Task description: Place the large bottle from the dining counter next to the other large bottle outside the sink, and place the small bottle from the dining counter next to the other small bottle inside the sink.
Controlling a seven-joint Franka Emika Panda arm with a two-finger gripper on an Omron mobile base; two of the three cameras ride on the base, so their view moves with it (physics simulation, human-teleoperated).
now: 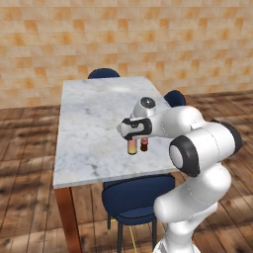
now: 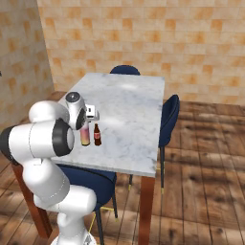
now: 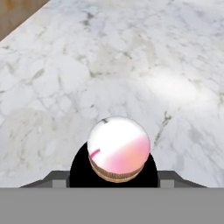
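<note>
- While the gripper (image 3: 114,183) is pointing straight down over the large bottle (image 1: 132,146), its two dark finger tips are showing at either side of the bottle's black shoulder in the hand view, one to the left and one to the right.
- The jaws are standing apart with the bottle between them; whether the pads are pressing on the bottle or just flanking it, I cannot tell.
- In the hand view the bottle's white cap is sitting at the middle, just above the finger tips, with a pink tint on its lower right side and the black shoulder ringing it below.
- From the left base view the hand is covering the top of the bottle, and the pink-to-orange lower body is hanging out beneath it, standing upright on the dining counter (image 1: 89,128).
- The small bottle (image 1: 144,144), dark brown with a red label, is standing upright just beside the large bottle, on its right in the left base view, apart from the gripper.
- In the right base view both bottles are standing side by side near the counter's near left part, the large one partly behind the arm's wrist.
- Both bottles are resting on the marble top, closer to the robot's edge than to the far edge.
- A blue chair (image 1: 136,197) is tucked under the near edge of the counter, another blue chair (image 2: 168,117) is standing at the right side, and a third chair back (image 1: 104,73) is peeking over the far edge.
- A wooden plank floor (image 2: 201,182) and a tan brick wall (image 1: 148,39) are surrounding the counter.
</note>
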